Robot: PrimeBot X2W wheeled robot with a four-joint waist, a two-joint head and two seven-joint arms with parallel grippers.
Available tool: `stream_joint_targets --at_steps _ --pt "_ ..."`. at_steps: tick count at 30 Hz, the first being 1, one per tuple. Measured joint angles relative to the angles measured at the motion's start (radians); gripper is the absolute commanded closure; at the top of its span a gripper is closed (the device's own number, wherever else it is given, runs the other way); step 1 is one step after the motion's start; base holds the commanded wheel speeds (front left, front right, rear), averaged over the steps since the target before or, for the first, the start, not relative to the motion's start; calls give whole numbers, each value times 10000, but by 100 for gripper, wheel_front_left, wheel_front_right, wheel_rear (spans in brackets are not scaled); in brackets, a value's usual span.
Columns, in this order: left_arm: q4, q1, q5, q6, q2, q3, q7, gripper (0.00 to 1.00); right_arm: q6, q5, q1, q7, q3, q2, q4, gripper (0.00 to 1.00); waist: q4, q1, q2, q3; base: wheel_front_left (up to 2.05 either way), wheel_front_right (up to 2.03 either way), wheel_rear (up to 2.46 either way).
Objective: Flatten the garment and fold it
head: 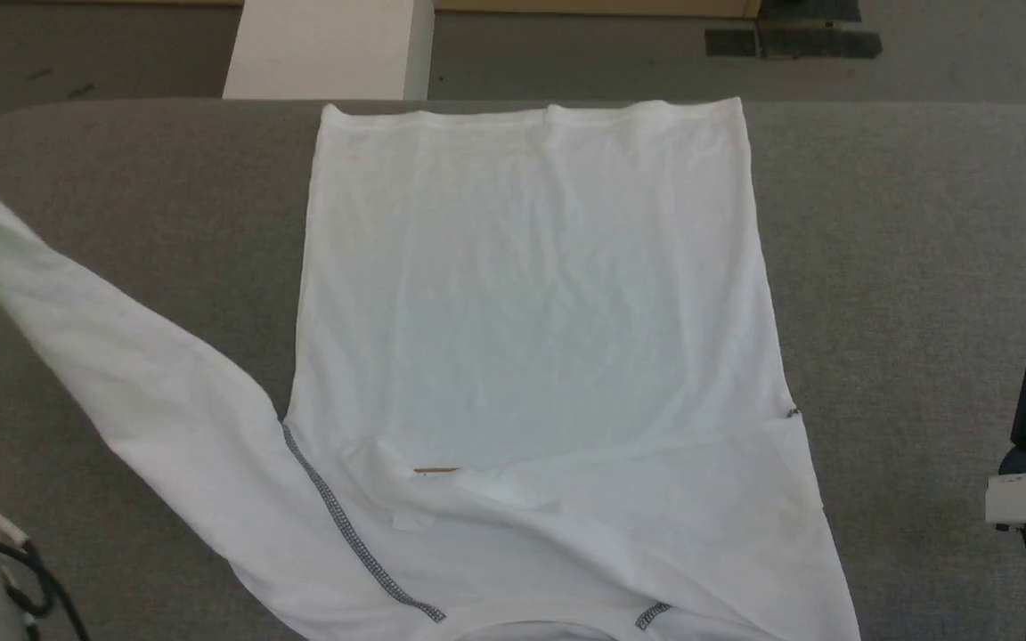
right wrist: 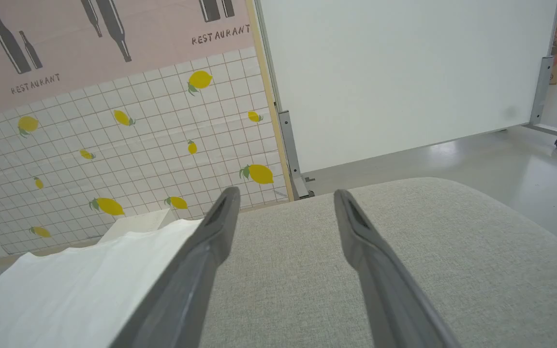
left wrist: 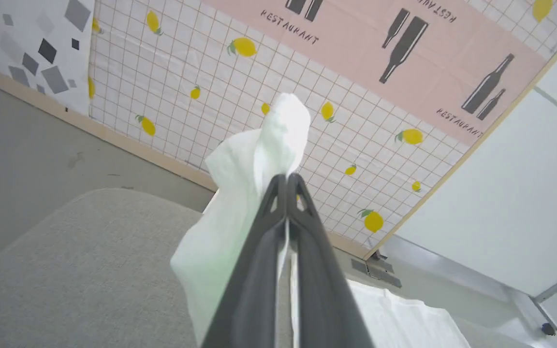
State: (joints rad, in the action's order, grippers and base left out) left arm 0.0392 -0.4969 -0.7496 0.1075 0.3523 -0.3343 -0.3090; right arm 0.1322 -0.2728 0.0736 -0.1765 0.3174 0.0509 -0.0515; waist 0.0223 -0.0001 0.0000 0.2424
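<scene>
Head view, with both wrist views. The grey padded table (head: 923,223) spans my field from 9 to 3 o'clock. On it, at centre, lies the garment (head: 531,294): white, its body spread flat, straight hem toward 12 o'clock and neckline cut off by the frame edge at 6 o'clock. One sleeve (head: 121,383) leaves the body at about 7 o'clock and is drawn taut, up and outward, to the frame edge between 9 and 10 o'clock. The opposite shoulder, at 4 o'clock, lies folded in over the body with soft creases. Behind the table, at 11 o'clock, I see a white box (head: 330,49) on the floor.

My left gripper (left wrist: 286,178), in its wrist view, has its two dark fingers pressed together on the sleeve end, a bunch of white cloth standing up past the tips and hanging down at 7 o'clock, clear of the table. My right gripper (right wrist: 285,193) has its fingers spread wide and grips nothing; it hovers over bare table, with the garment's edge at its 8 o'clock.

A dark grey zigzag seam (head: 344,525) runs diagonally at 7 o'clock; a thin brown patch edge (head: 435,470) sits just beside it, toward centre.
</scene>
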Motion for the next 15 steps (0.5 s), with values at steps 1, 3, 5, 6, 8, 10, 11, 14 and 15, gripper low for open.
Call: stream_joint_targets --at_steps 1,3,5,6,8,10,11,14,15 --pt "-1001 606 -25 -38 -472 389 -268 100 0 -2 -68 0 -29 -2 23 0 24 0 0 -286 0 0 0" --pt "-1693 1011 -105 -100 -940 880 -491 100 0 -2 -145 0 -35 -2 40 0 38 0 0 -511 0 0 0" --pt "-2343 1364 50 -219 -1432 1638 -673 100 0 -4 -183 2 -33 -2 56 0 53 0 0 -721 0 0 0" --pt "-2500 1459 134 -247 -1636 1998 -759 100 0 -4 -184 2 -44 0 67 0 57 0 0 -792 0 0 0" --pt "-2685 1613 476 -286 -2165 2924 -819 100 0 -8 -192 2 -81 -2 81 0 54 0 0 -939 0 0 0" --pt "-2623 1683 669 -297 -2554 3837 -869 100 0 -15 -206 2 -176 0 102 0 7 0 1 -1015 0 0 0" --pt "-2514 1700 825 -295 -2650 4305 -878 100 0 -19 -224 2 -224 -2 121 0 -34 0 0 -1031 0 0 0" --pt "-2056 1713 922 -276 -2824 5432 -963 100 0 -42 -263 -2 -349 -2 173 0 -174 0 1 -1024 0 0 0" --pt "-1774 1714 986 -209 -2857 5979 -1053 100 0 -92 -278 -13 -387 -2 203 0 -242 0 1 -1008 0 0 0"
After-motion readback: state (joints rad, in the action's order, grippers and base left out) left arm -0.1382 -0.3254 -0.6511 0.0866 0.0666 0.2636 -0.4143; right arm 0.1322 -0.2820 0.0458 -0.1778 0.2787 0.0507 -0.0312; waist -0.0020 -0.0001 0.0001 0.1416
